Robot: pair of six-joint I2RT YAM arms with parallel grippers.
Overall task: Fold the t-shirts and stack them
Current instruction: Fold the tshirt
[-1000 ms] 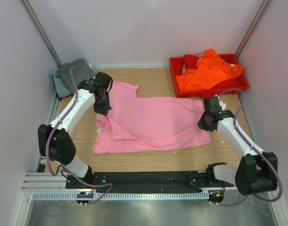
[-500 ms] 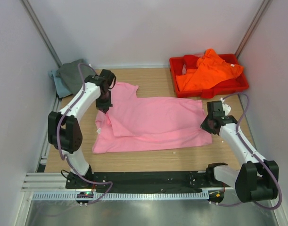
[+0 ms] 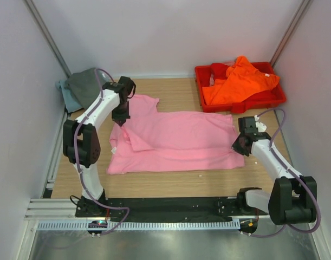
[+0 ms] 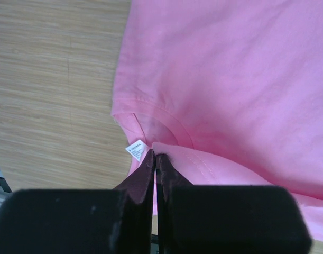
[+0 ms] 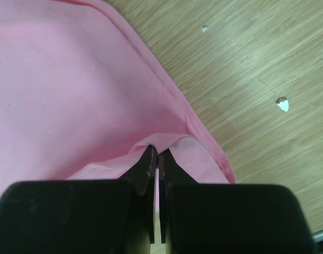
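A light pink t-shirt [image 3: 181,138] lies spread across the middle of the wooden table, with its near part doubled over. My left gripper [image 3: 122,121] is at the shirt's left end by the collar. In the left wrist view it [image 4: 156,155] is shut on a pink hem beside a white label [image 4: 135,150]. My right gripper [image 3: 240,145] is at the shirt's right edge. It [image 5: 158,151] is shut on a raised pink fold. A bright orange t-shirt [image 3: 238,81] is heaped in the red tray. Dark grey [image 3: 86,82] and pale blue-grey [image 3: 64,92] t-shirts lie at the back left.
The red tray [image 3: 273,101] stands at the back right corner. White walls close in the table on three sides. Bare wood [image 3: 170,184] runs between the pink shirt and the black rail at the arm bases. Small white scraps [image 5: 282,105] lie on the wood near the right gripper.
The left arm's elbow has swung toward the back and its gripper edged back and right with the hem. The right gripper drew slightly right, and the pink shirt lies flatter.
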